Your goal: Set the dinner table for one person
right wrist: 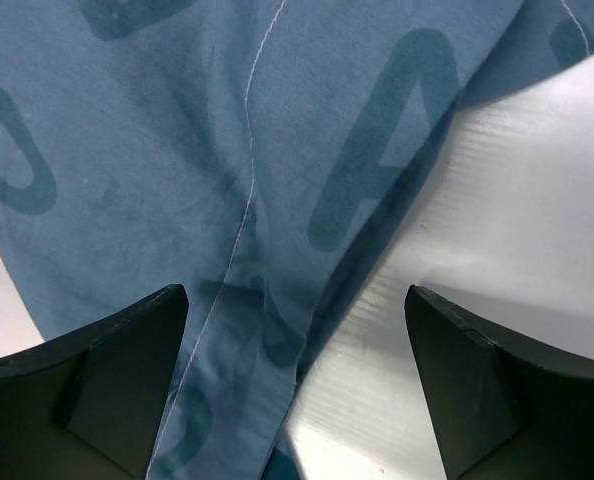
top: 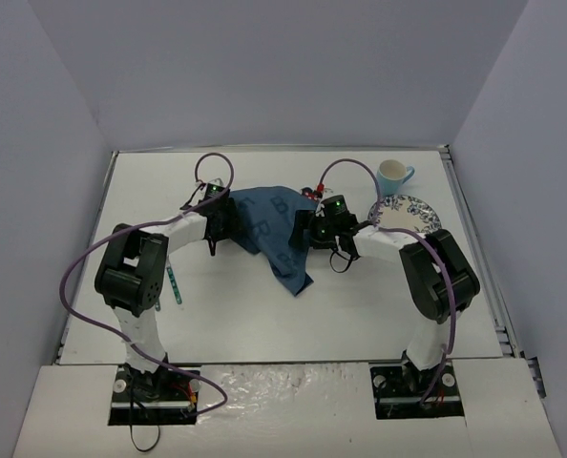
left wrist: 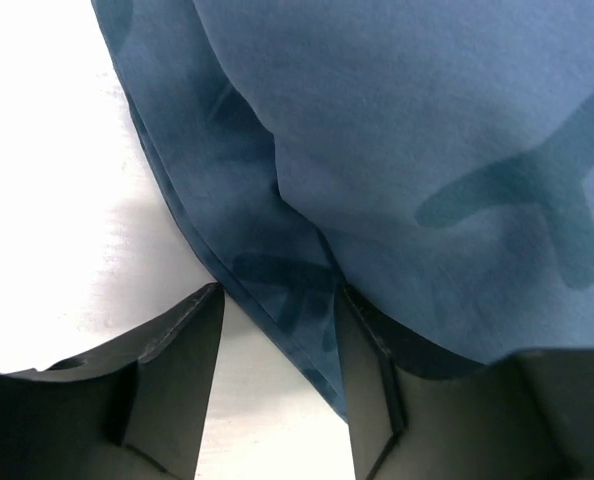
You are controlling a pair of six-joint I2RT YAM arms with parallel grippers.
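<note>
The dinner table (top: 264, 315) is a large white top. A dark blue letter-printed cloth (top: 269, 229) lies crumpled at its middle. My left gripper (top: 221, 224) is at the cloth's left edge. In the left wrist view it (left wrist: 277, 345) is open, with the cloth (left wrist: 427, 130) edge lying between the fingers and over the right one. My right gripper (top: 309, 234) is at the cloth's right edge. In the right wrist view it (right wrist: 297, 340) is wide open over the cloth (right wrist: 177, 150) hem and bare table (right wrist: 517, 230).
A light blue cup (top: 393, 175) stands at the back right. A blue-patterned plate (top: 405, 212) lies in front of it, beside my right arm. A thin teal utensil (top: 174, 283) lies by the left arm. A small red-and-white item (top: 312, 192) lies behind the cloth.
</note>
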